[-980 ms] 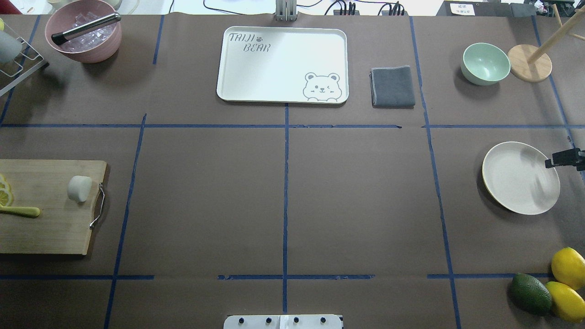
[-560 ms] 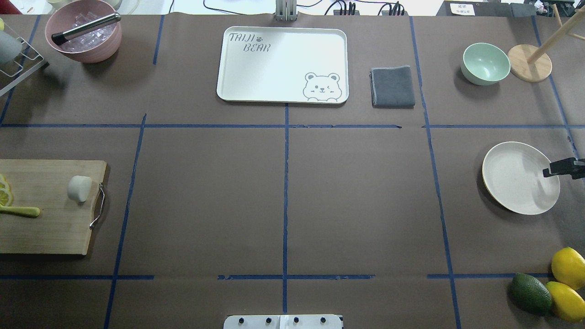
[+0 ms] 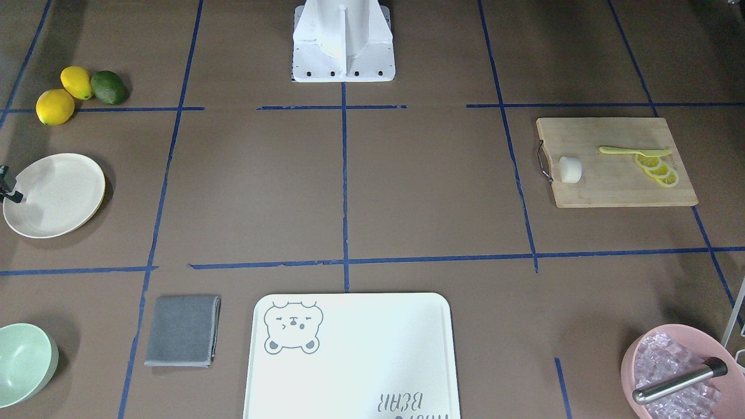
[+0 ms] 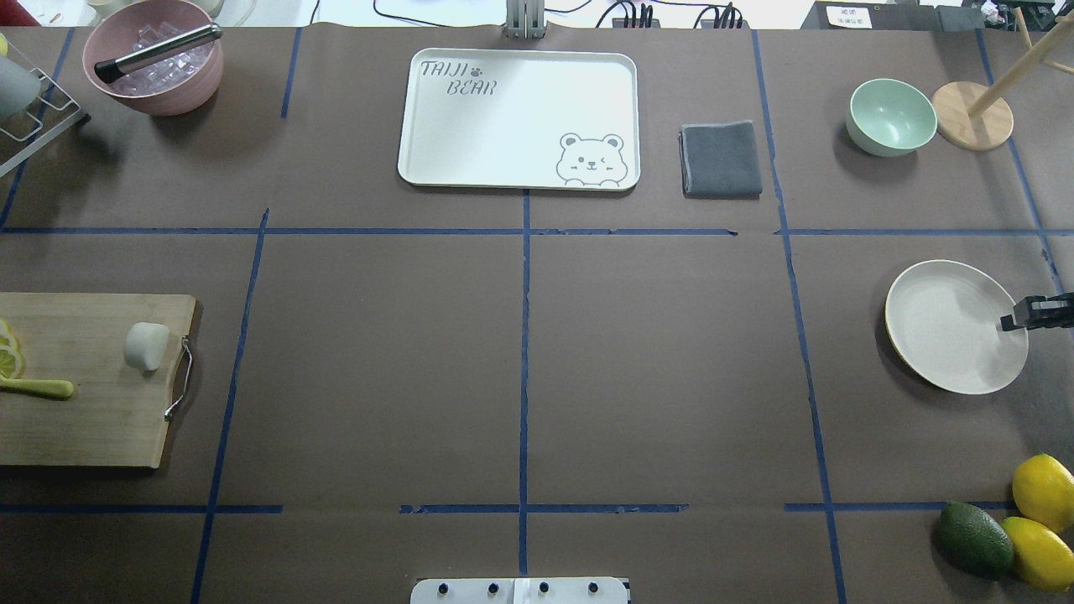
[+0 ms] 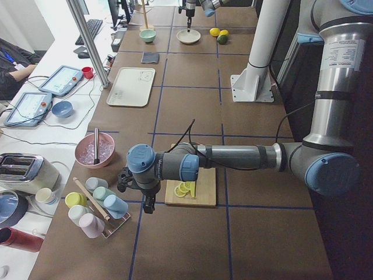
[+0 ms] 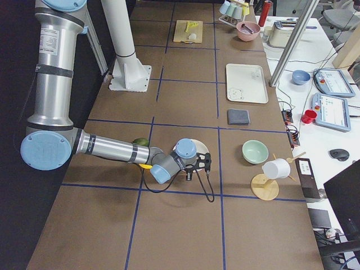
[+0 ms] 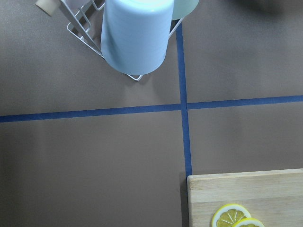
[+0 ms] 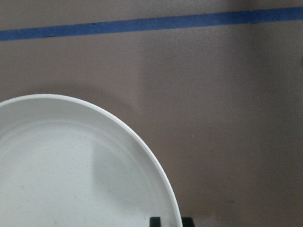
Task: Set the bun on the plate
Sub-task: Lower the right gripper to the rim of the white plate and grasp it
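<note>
Tabletop [image 4: 377, 352] brown, blue tape grid [image 4: 525, 335]

The right gripper [image 4: 1007, 323] has slid a little along the plate's [image 4: 940, 335] outer rim, toward the robot's side of the surface.

My left arm [image 5: 233, 156] and right arm [image 6: 107, 147] are silver tubes with pale blue joint caps [image 5: 338, 175], my right pincer [image 4: 1004, 323] black, my pedestal [image 3: 343, 41] white with 4 dark screws [image 3: 333, 74].

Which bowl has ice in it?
The pink bowl, with a metal tool resting in it; the mint green bowl looks empty.
</note>
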{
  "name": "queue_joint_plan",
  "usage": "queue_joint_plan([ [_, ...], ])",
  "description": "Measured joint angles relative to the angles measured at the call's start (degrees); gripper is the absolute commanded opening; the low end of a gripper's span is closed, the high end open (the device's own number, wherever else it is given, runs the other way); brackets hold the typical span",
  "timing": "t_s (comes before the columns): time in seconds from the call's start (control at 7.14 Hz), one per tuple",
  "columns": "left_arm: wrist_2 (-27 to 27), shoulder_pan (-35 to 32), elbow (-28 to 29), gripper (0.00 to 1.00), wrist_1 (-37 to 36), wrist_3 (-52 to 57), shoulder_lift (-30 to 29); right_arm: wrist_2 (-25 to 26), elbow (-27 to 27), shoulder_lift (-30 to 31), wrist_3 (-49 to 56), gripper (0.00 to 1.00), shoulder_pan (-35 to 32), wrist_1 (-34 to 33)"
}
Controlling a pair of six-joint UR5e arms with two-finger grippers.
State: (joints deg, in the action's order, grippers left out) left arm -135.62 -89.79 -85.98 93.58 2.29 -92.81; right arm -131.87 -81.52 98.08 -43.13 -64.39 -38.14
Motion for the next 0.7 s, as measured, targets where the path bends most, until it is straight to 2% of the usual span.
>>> queue_joint_plan([
  [0.42,0.02,-0.06,-0.77,1.0,-0.14,-0.02,0.02,-2.95,-0.99,0.15,-0.13,0.0,-0.51,0.06],
  [0.7,0.08,-0.29,-1.89,1.0,-0.44,-0.08,0.07,-7.17,-4.23,-0.23,-1.92,0.0,-2.81,0.07],
])
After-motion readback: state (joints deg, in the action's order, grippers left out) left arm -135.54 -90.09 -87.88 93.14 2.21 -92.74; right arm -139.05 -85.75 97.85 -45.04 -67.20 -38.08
